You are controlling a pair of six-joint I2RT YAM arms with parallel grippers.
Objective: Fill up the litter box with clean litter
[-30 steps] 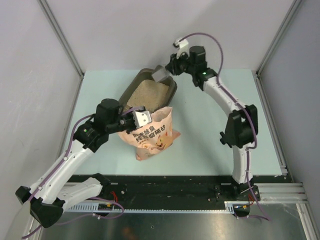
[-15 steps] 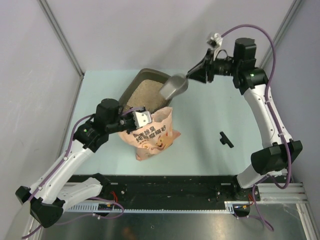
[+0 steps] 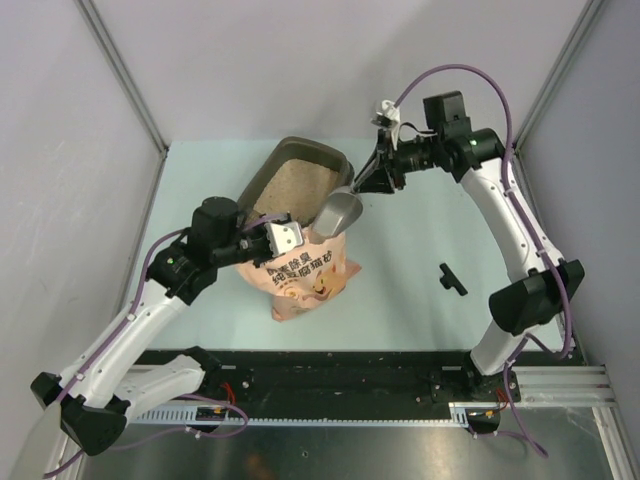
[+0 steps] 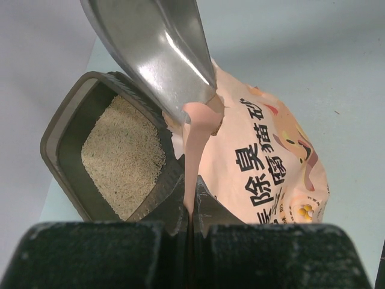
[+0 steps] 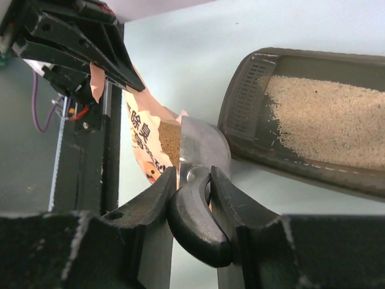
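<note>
- Right claw was clamped on the scoop, its bowl at the bag mouth.
- Left claw pinched the bag's rim.
- Litter partly covered the box, just far of the bag; more scoops seemed needed.

Pale green table, litter box, pink bag, small black piece

The top camera looks down from high up at the near side and sees the whole table. The left wrist camera looks from very close toward the right side, and the right one looks back the other way. All three see the litter box, bag and scoop.
</note>
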